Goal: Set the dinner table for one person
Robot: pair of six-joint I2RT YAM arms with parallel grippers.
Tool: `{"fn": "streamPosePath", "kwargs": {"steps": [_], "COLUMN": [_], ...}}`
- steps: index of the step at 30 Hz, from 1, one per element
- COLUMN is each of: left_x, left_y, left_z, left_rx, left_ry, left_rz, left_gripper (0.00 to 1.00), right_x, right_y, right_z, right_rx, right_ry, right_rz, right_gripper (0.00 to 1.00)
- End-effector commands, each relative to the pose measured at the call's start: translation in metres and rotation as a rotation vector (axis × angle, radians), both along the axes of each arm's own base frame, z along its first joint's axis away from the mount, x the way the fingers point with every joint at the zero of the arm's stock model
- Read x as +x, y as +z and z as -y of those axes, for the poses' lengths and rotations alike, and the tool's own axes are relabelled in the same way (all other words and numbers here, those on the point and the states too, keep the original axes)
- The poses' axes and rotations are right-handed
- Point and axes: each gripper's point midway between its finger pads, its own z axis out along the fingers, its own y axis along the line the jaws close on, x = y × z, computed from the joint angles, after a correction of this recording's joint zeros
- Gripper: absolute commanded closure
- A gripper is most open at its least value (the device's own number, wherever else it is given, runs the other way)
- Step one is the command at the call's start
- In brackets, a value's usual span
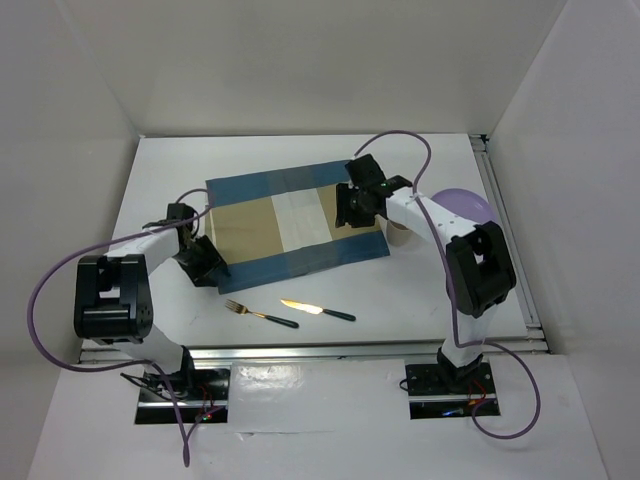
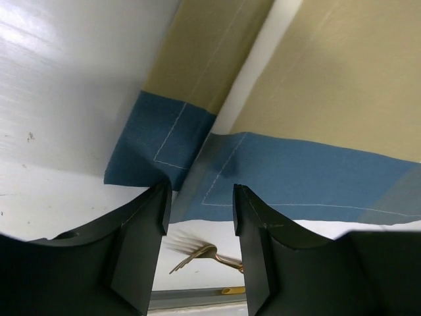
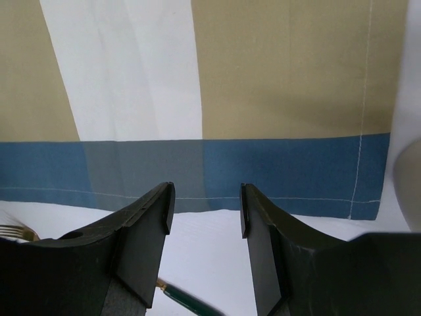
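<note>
**Ana:** White walls on three sides, and what sits between them?

**Ben:** A large plain white rectangular tabletop (image 1: 420, 290) with silver metal rails. It fills the floor of the enclosure, and both arm bases are at its near edge.

**Ana:** What is on it?

**Ben:** A blue-bordered tan cloth placemat (image 1: 265, 230) with a white stripe lies askew in the middle. In front of it, on bare white, are a gold fork with a dark handle (image 1: 258, 313) and, to its right, a gold-bladed knife with a dark green handle (image 1: 318, 310). The two are close together but clear of the cloth. A round lilac plate (image 1: 462, 205) and a tan cup (image 1: 400, 238) sit at the right, partly hidden by the right arm.

**Ana:** And the arms?

**Ben:** The left end effector (image 1: 205, 258) is at the placemat's near left corner, its fingers parted and clamping nothing. The right end effector (image 1: 355, 200) hangs over the placemat's right part, its fingers also spread and empty.
</note>
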Motion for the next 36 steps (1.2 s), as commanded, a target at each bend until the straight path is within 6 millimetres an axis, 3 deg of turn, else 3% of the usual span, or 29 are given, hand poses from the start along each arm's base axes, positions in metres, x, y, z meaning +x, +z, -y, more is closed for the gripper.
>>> {"fn": "streamPosePath", "kwargs": {"steps": [1, 7, 10, 11, 13, 17, 18, 26, 28, 31, 36], "left_x": [-0.007, -0.014, -0.013, -0.012, -0.003, 0.016, 0.024, 0.064, 0.073, 0.075, 0.073], "left_y": [-0.006, -0.011, -0.014, -0.013, 0.0, 0.041, 0.059, 0.131, 0.143, 0.142, 0.138], "left_z": [-0.003, -0.001, -0.002, -0.002, -0.002, -0.007, -0.008, -0.015, -0.015, -0.021, -0.051], "left_rx": [0.027, 0.019, 0.018, 0.017, 0.019, 0.046, 0.049, 0.084, 0.086, 0.096, 0.119], "left_ry": [0.013, 0.011, 0.011, 0.011, 0.011, 0.009, 0.01, 0.014, 0.014, 0.029, 0.085], "left_rz": [-0.021, -0.014, -0.034, -0.043, -0.007, 0.084, 0.12, 0.276, 0.301, 0.289, 0.277], "left_gripper": [0.4, 0.41, 0.64, 0.86, 1.0, 1.0, 1.0, 1.0, 1.0, 1.0, 1.0], "right_x": [0.005, 0.005, 0.004, 0.003, 0.004, 0.002, 0.0, -0.006, -0.016, -0.027, -0.051], "right_y": [0.024, 0.028, 0.026, 0.025, 0.029, 0.028, 0.027, 0.029, 0.021, 0.005, -0.018], "right_z": [0.012, 0.012, 0.014, 0.019, 0.02, 0.022, 0.023, 0.019, 0.019, 0.022, 0.02], "right_rx": [0.01, 0.014, 0.004, -0.002, -0.003, -0.013, -0.017, 0.004, 0.015, 0.006, 0.002], "right_ry": [-0.037, -0.037, -0.043, -0.051, -0.057, -0.05, -0.049, -0.029, -0.023, -0.028, -0.016], "right_rz": [0.06, 0.068, 0.064, 0.054, 0.067, 0.062, 0.053, 0.032, 0.001, -0.047, -0.125], "right_gripper": [0.44, 0.44, 0.44, 0.44, 0.44, 0.44, 0.44, 0.42, 0.42, 0.42, 0.37]}}
